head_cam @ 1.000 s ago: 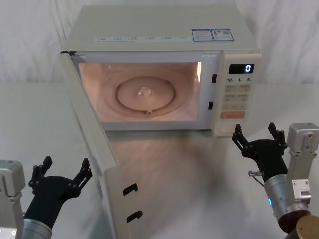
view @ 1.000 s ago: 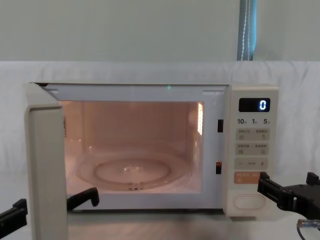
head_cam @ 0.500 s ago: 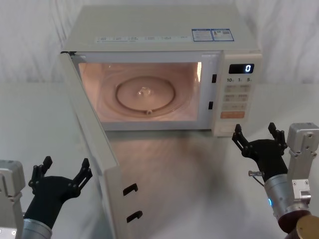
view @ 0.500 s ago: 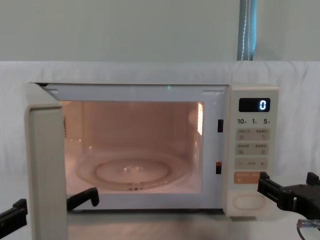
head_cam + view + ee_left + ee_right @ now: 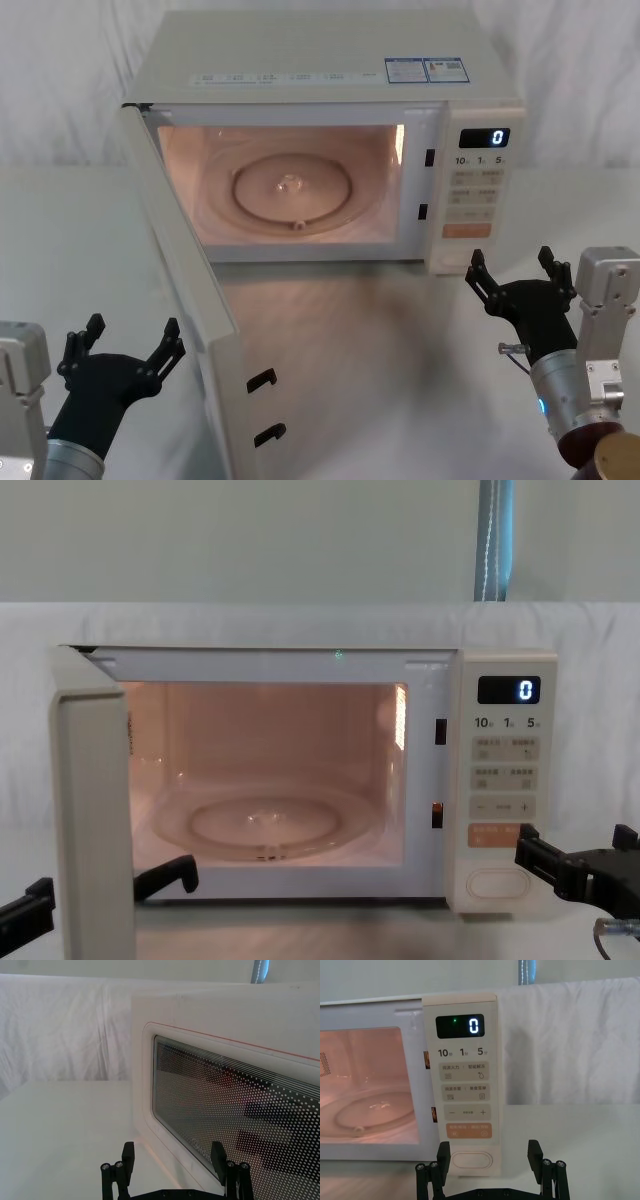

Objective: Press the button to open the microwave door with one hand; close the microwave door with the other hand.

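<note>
currently the microwave door (image 5: pixel 190 300) stands swung wide open, hinged at the left front edge of the microwave (image 5: pixel 330 140) and projecting forward from it toward the robot, with the cavity lit and the glass turntable (image 5: pixel 292 188) exposed. the opening step reads as done; the closing step is not yet done. the door appears a stiff, light, hinged panel that should swing freely and needs no pinching: a flat push on its outer face, near the free edge away from the hinge, would judge best, with firm pressure at the end so the two black latch hooks (image 5: pixel 262 379) seat. the windowed face looks smooth, so contact could slide. the left gripper (image 5: pixel 122 352) hovers just beside the door's outer face, on the side away from the microwave cavity, jaws spread and holding nothing; its wrist view faces the dotted window (image 5: pixel 235 1115). the button (image 5: pixel 471 1159) sits at the foot of the control panel (image 5: pixel 478 195), on the microwave's right front. the right gripper (image 5: pixel 520 272) hangs just in front of that button, apart from it, jaws spread and empty.
</note>
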